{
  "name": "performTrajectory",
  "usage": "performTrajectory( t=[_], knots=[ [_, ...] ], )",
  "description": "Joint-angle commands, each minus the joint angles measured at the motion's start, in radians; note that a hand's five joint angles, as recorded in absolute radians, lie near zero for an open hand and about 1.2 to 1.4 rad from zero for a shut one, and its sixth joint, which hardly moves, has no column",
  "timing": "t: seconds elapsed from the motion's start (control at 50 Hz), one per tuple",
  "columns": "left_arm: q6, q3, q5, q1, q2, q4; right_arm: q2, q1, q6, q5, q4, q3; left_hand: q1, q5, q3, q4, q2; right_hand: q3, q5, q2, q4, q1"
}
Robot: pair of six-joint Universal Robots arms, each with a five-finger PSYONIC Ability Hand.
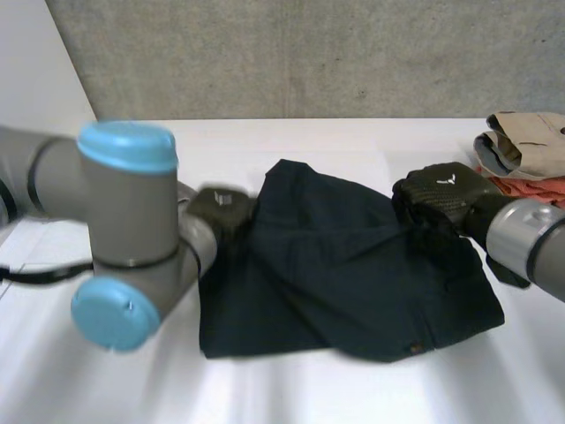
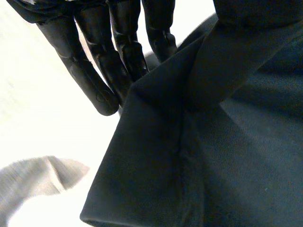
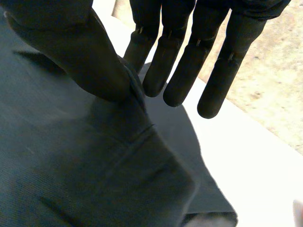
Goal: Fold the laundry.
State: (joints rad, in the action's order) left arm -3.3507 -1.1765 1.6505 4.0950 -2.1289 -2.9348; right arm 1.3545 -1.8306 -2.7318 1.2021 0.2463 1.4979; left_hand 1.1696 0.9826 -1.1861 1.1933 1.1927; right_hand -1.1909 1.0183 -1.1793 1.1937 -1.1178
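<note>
**Both hands pinching the dark garment at opposite ends**

My left hand (image 1: 221, 210) is clamping the 9 o'clock edge of the dark navy garment (image 1: 344, 274). In my left wrist view a raised fold of the cloth is running up between my straight fingers (image 2: 94, 75) and my thumb. My right hand (image 1: 439, 196) is doing the same at the 2 o'clock edge, where my thumb (image 3: 80, 52) is pressing a ridge of cloth against the nearest of my straight fingers (image 3: 182, 71).

The garment is held up over the middle of the white table (image 1: 353, 141), its long axis running from 9 to 3 o'clock. A rounded peak is pointing toward 12 o'clock, at the grey wall (image 1: 309, 53). I cannot tell which end is the waist.

A pile of folded clothes (image 1: 525, 155), beige over coral, is sitting at 2 o'clock beyond my right hand, apart from the garment. My left arm (image 1: 124, 230) is crossing the head view at 9 o'clock, covering the table beside the garment.
</note>
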Motion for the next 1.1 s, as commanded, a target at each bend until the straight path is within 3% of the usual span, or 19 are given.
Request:
performTrajectory(
  t=[0.02,0.16,0.22,0.32,0.44,0.58,0.74,0.76,0.8,0.88,0.98,1.1],
  knots=[
    [-0.036,0.419,0.029,0.022,-0.042,-0.159,-0.196,-0.029,-0.034,0.158,-0.2,-0.357,0.227,0.239,-0.21,0.203,0.204,-0.205,0.203,-0.217,0.203,-0.279],
    [-0.026,0.699,0.078,0.012,-0.01,-0.398,-0.229,-0.052,-0.23,0.295,-0.471,-0.709,0.227,0.239,-0.21,0.203,0.204,-0.205,0.203,-0.217,0.203,-0.279],
    [-0.032,0.702,0.089,-0.002,0.01,-0.42,-0.218,-0.062,-0.288,0.28,-0.535,-0.766,0.227,0.239,-0.21,0.203,0.204,-0.205,0.203,-0.217,0.203,-0.279],
    [-0.046,0.585,0.152,-0.005,0.047,-0.382,-0.216,-0.059,-0.293,0.225,-0.473,-0.766,0.227,0.239,-0.21,0.203,0.204,-0.205,0.203,-0.217,0.203,-0.279],
    [-0.041,0.236,0.173,0.011,0.11,-0.342,-0.215,-0.065,-0.261,0.117,-0.352,-0.558,0.227,0.239,-0.21,0.203,0.204,-0.205,0.203,-0.217,0.203,-0.279],
    [-0.047,-0.182,0.069,0.022,0.095,-0.336,-0.213,-0.068,-0.093,0.051,-0.309,-0.126,0.227,0.239,-0.21,0.203,0.204,-0.205,0.203,-0.217,0.203,-0.279],
    [-0.049,-0.308,0.017,0.015,0.079,-0.21,-0.239,-0.07,0.043,0.051,-0.289,0.087,0.227,0.239,-0.21,0.203,0.204,-0.205,0.203,-0.217,0.203,-0.279],
    [-0.047,-0.308,0.012,0.013,0.083,-0.19,-0.239,-0.07,0.043,0.054,-0.28,0.091,0.227,0.239,-0.21,0.203,0.204,-0.161,0.159,-0.173,0.159,-0.235],
    [-0.05,-0.299,0.008,0.012,0.098,-0.138,-0.233,-0.07,0.032,0.074,-0.239,0.099,0.227,0.239,-0.21,0.203,0.204,0.318,-0.32,0.306,-0.32,0.244],
    [-0.046,-0.273,0.005,0.011,0.13,-0.089,-0.201,-0.072,-0.015,0.135,-0.199,0.107,0.227,0.239,-0.21,0.203,0.204,0.613,-0.615,0.601,-0.616,0.54],
    [-0.039,-0.232,-0.001,0.019,0.171,-0.075,-0.138,-0.076,-0.046,0.182,-0.203,0.15,0.227,0.239,-0.21,0.203,0.204,0.778,-0.78,0.767,-0.781,0.705],
    [-0.027,-0.16,-0.015,0.021,0.188,-0.033,-0.135,-0.105,0.04,0.185,-0.281,0.191,0.227,0.239,-0.21,0.203,0.204,0.793,-0.795,0.782,-0.796,0.72]
  ],
)
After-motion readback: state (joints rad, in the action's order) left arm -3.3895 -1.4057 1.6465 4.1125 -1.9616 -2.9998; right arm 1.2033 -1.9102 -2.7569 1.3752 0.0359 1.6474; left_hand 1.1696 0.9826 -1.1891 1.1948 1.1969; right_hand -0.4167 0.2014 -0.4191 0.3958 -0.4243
